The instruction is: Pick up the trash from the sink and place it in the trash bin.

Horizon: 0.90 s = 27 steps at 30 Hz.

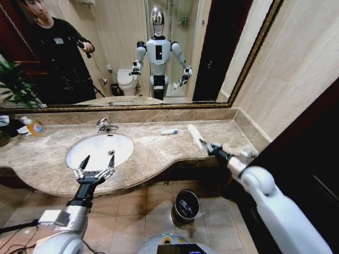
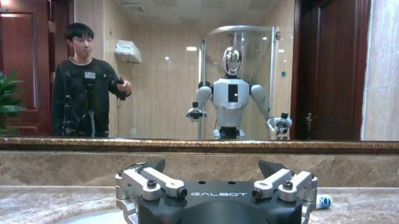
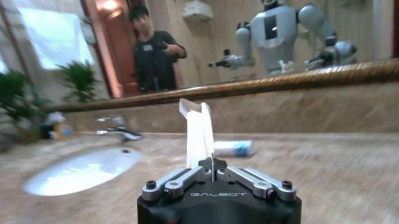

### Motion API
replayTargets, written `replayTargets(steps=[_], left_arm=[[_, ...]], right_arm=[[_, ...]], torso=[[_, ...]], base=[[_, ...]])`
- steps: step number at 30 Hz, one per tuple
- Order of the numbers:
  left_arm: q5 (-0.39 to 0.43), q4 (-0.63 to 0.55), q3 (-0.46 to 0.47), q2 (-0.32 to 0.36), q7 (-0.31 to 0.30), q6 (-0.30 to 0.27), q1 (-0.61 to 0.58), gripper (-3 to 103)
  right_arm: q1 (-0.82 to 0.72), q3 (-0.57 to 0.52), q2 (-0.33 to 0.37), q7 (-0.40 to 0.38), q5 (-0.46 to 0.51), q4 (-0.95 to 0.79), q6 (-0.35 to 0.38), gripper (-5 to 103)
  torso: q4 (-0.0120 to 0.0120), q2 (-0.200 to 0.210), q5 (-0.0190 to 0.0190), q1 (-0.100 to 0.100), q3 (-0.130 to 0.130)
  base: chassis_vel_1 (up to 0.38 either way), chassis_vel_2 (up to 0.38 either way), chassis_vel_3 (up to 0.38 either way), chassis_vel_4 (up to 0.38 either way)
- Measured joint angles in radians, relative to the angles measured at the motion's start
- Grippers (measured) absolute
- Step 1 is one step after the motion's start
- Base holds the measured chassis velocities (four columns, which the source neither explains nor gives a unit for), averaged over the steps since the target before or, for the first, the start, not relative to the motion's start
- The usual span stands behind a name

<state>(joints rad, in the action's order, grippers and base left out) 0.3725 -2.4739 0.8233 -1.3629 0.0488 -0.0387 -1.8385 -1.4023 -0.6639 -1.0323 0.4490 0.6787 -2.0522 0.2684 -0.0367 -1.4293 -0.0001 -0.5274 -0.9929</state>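
The beige-brown marble countertop (image 1: 159,145) runs beneath a long mirror (image 1: 132,53), with the white oval sink (image 1: 100,150) set into it and a chrome faucet (image 1: 104,125) at its back edge. Down on the tiled floor, the round black trash bin (image 1: 186,205) stands below the counter's front edge. The left gripper (image 1: 97,168) hovers over the near rim of the basin with its fingers spread wide and holding nothing. The right gripper (image 1: 207,146) is above the counter to the right of the basin, its fingers pressed together on a flat white wrapper (image 1: 195,135) that sticks up from the tips. A small white-and-blue tube (image 1: 169,132) lies on the marble near the mirror.
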Motion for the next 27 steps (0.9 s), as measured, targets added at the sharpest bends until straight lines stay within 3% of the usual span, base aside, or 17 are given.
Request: replayTargets(steps=[1, 3, 4, 6, 7, 13, 16, 21, 23, 27], left_arm=[[0.000, 0.000, 0.000, 0.000, 0.000, 0.000, 0.000, 100], [0.000, 0.000, 0.000, 0.000, 0.000, 0.000, 0.000, 100], [0.000, 0.000, 0.000, 0.000, 0.000, 0.000, 0.000, 100], [0.000, 0.000, 0.000, 0.000, 0.000, 0.000, 0.000, 100], [0.000, 0.000, 0.000, 0.000, 0.000, 0.000, 0.000, 100], [0.000, 0.000, 0.000, 0.000, 0.000, 0.000, 0.000, 100], [0.000, 0.000, 0.000, 0.000, 0.000, 0.000, 0.000, 100], [0.000, 0.000, 0.000, 0.000, 0.000, 0.000, 0.000, 100], [0.000, 0.000, 0.000, 0.000, 0.000, 0.000, 0.000, 100], [0.000, 0.000, 0.000, 0.000, 0.000, 0.000, 0.000, 100]], right_arm=[[-0.019, -0.008, -0.014, 0.024, 0.000, 0.003, -0.017, 0], [-0.078, -0.045, -0.074, 0.159, -0.010, 0.040, -0.087, 0], [-0.078, -0.045, -0.074, 0.159, -0.010, 0.040, -0.087, 0], [-0.106, -0.074, -0.115, 0.297, -0.027, 0.092, -0.156, 0], [-0.121, -0.087, -0.145, 0.402, -0.045, 0.136, -0.217, 0], [-0.160, -0.067, -0.191, 0.431, -0.075, 0.196, -0.268, 0], [-0.161, -0.047, -0.249, 0.419, -0.173, 0.304, -0.290, 0], [-0.158, -0.032, -0.280, 0.412, -0.255, 0.408, -0.295, 0], [-0.136, -0.044, -0.312, 0.421, -0.352, 0.511, -0.300, 0], [-0.102, -0.048, -0.324, 0.396, -0.447, 0.619, -0.318, 0]], torso=[[0.0000, 0.000, 0.0001, 0.000, 0.000], [0.0000, 0.000, 0.0000, 0.000, 0.000], [0.0000, 0.000, 0.0000, 0.000, 0.000], [-0.0001, 0.000, 0.0000, 0.000, 0.000], [-0.0001, 0.000, 0.0003, 0.000, 0.000], [0.0000, 0.000, -0.0002, 0.000, 0.000], [-0.0002, 0.000, -0.0002, 0.000, 0.000], [-0.0002, 0.000, 0.0000, 0.000, 0.000], [-0.0001, 0.000, 0.0005, 0.000, 0.000], [-0.0002, 0.000, -0.0002, 0.000, 0.000]], base=[[0.000, 0.000, 0.000, 0.000], [0.000, 0.000, 0.000, 0.000], [0.000, 0.000, 0.000, 0.000], [0.000, 0.000, 0.000, 0.000], [0.000, 0.000, 0.000, 0.000], [0.000, 0.000, 0.000, 0.000], [0.000, 0.000, 0.000, 0.000], [0.000, 0.000, 0.000, 0.000], [0.000, 0.000, 0.000, 0.000], [0.000, 0.000, 0.000, 0.000]])
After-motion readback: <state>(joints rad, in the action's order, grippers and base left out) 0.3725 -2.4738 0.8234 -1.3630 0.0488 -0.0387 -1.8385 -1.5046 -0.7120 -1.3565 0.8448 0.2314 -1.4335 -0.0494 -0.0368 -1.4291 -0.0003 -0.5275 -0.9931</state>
